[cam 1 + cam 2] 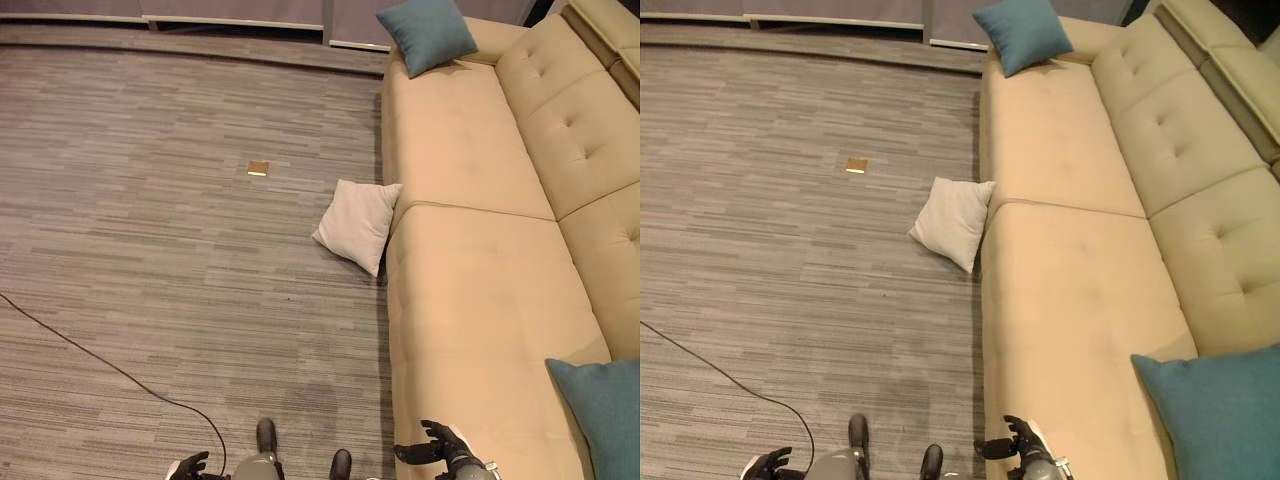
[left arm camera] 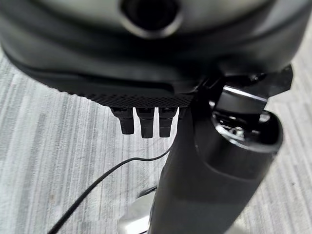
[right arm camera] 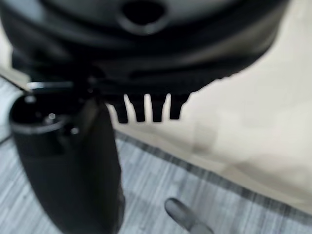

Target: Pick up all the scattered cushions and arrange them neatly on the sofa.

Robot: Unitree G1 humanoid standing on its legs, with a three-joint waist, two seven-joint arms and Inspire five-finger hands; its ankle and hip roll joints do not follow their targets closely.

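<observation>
Nearest the camera, the right hand [image 1: 440,446] hangs low over the front edge of the sofa [image 1: 470,300], its fingers [image 3: 146,108] loosely spread and holding nothing; in its own wrist view they point down past the cream seat edge toward the carpet [image 1: 150,250]. The left hand [image 1: 190,466] sits low over the carpet as well, fingers [image 2: 142,124] relaxed and empty. Both hands look carried at rest, probably because nothing is within reach yet.

The one cushion off the sofa is the white cushion [image 1: 357,224]: it stands tilted on the carpet, its upper corner leaning against the sofa's front face at the seam between the two seats, well ahead of the hands. A teal cushion [image 1: 427,33] is propped at the far end of the sofa against the armrest, and a second teal cushion [image 1: 1220,415] rests on the near seat by the backrest, so those two seem already placed. A small brass floor plate [image 1: 258,168] lies flat in the carpet, apart from the white cushion.

The next step is likely to approach and stoop toward the white cushion.
</observation>
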